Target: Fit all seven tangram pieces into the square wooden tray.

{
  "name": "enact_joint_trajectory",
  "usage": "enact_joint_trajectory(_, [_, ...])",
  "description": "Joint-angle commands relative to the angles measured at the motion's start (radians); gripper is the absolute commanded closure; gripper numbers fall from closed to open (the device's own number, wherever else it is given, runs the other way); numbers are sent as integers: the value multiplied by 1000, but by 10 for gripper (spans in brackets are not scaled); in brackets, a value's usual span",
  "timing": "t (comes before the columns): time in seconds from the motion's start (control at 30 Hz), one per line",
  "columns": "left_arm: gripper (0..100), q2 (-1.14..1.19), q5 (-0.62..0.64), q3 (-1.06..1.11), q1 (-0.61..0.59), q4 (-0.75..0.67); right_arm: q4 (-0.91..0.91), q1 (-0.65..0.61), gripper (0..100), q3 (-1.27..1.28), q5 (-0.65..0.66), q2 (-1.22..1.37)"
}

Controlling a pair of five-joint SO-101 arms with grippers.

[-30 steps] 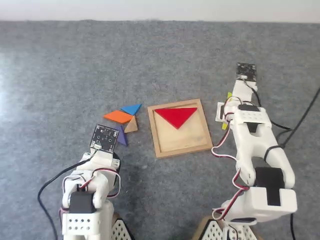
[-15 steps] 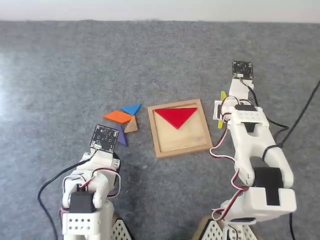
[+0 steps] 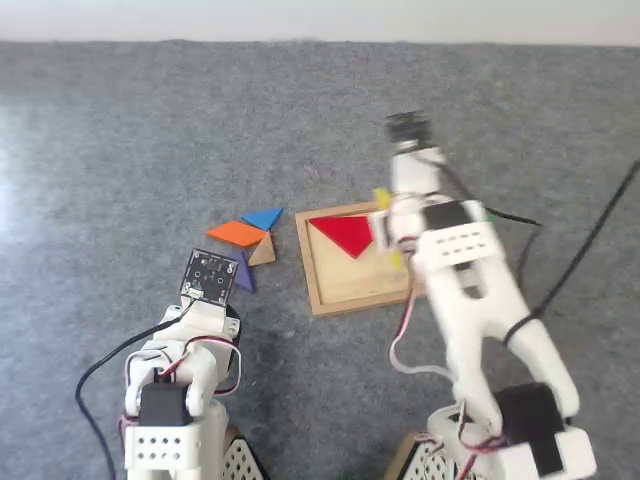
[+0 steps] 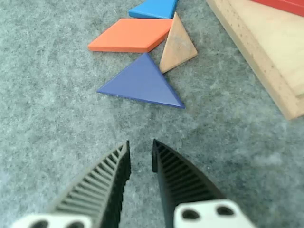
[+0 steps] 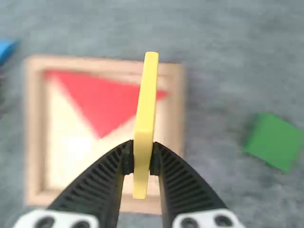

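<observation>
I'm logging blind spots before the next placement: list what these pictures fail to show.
- Yellow piece: right wrist view, edge-on in the right gripper, so its outline is unreadable; blurred in the high view.
- Tray: high view, its right side is covered by the right arm.
- Purple triangle: high view, partly under the left arm's camera board.
- Red triangle: left wrist view, cut off by the edge.
</observation>
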Motion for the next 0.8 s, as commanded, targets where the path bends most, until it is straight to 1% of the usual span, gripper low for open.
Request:
enact_joint_trajectory(0.0, [920,-21,-3,-8,-2,6,21,-179,993,-51,23,-58])
enact_joint_trajectory(0.07, [920,-21,-3,-8,-2,6,-8,-214,993,-51,-23,-35])
enact_joint_trajectory(0.17, [920,-21,-3,-8,-2,6,-54,-229,993,-52,-86,18])
enact_joint_trajectory(0.43, [920,-21,-3,-8,-2,6,-87,-321,993,-55,-104,160])
enact_joint_trajectory(0.6, [920,-21,-3,-8,-2,6,-145,-326,993,-54,-230,180])
enact_joint_trajectory(0.77, [920,-21,-3,-8,-2,6,-145,-331,993,-52,-305,182])
